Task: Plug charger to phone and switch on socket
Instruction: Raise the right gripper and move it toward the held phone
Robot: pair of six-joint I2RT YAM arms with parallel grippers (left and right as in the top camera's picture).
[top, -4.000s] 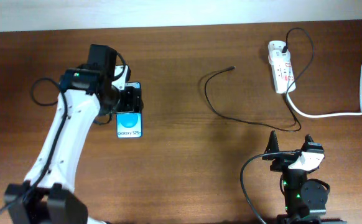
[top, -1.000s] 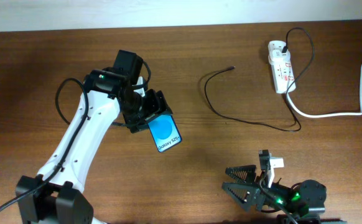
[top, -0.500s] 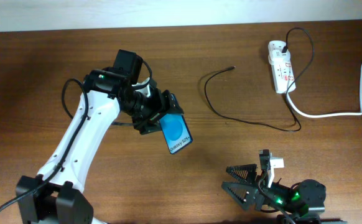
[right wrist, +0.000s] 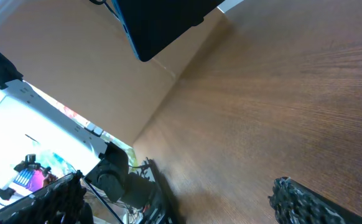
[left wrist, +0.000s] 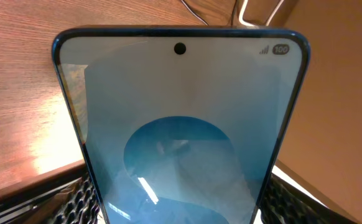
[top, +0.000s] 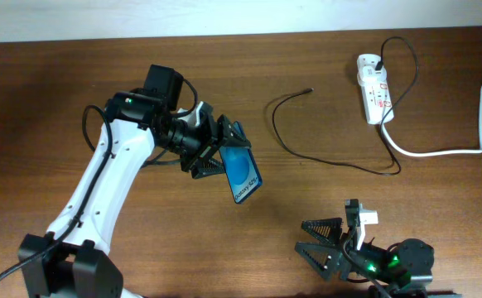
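My left gripper (top: 218, 153) is shut on the phone (top: 243, 175), a slim blue-screened smartphone with dark blue edges, and holds it tilted above the table's middle. The phone fills the left wrist view (left wrist: 181, 124), between the two fingers. The charger (top: 328, 157) is a thin black cable lying curved on the table, its plug tip (top: 308, 91) to the right of the phone. The socket (top: 374, 99), a white power strip with red-marked switches, lies at the back right. My right gripper (top: 324, 237) is open and empty near the front edge, pointing left.
A thick white cord (top: 452, 141) runs from the socket to the right edge. The wooden table (top: 75, 74) spreads under everything. The right wrist view shows bare table (right wrist: 280, 106) and the dark underside of the phone (right wrist: 162, 22) at top.
My left gripper has carried the phone from the left to the right and forward, turning it, lifted off the table. The right arm turned level and now points left; it has held still lately.
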